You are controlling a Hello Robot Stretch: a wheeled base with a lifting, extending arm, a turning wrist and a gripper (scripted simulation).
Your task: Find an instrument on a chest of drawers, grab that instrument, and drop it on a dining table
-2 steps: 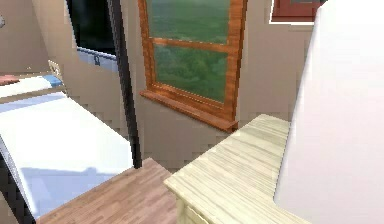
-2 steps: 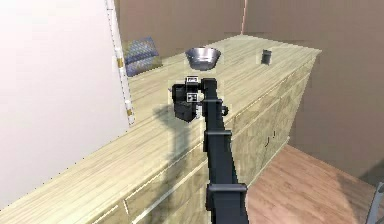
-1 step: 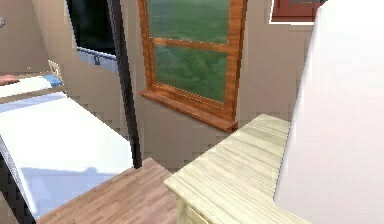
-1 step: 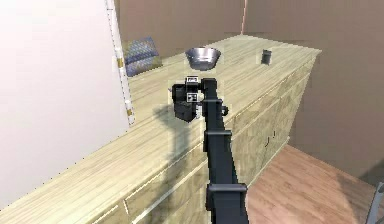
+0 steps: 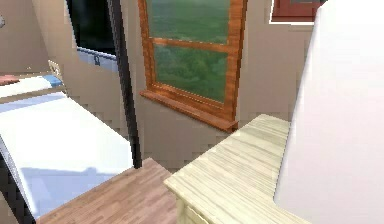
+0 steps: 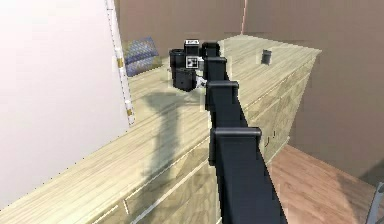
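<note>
A long pale wooden chest of drawers (image 6: 120, 165) runs across the arm side view, and its top shows again at the forward view's lower right (image 5: 235, 165). My dark arm (image 6: 235, 140) reaches out over that top. The gripper (image 6: 178, 78) sits at the arm's far end beside two white marked squares. I cannot tell whether it holds anything. A blue-grey flat thing (image 6: 140, 55) lies on the top to the left of the gripper, against a white panel. Farther along the top stands a small dark grey thing (image 6: 268, 55).
A tall white panel (image 6: 55, 90) rises at the arm side view's left and at the forward view's right (image 5: 340, 110). Ahead are a wood-framed window (image 5: 190, 50), a dark post (image 5: 125, 80), a dark screen (image 5: 92, 25) and a white-topped surface (image 5: 55, 145). Wooden floor (image 5: 115, 200) lies between.
</note>
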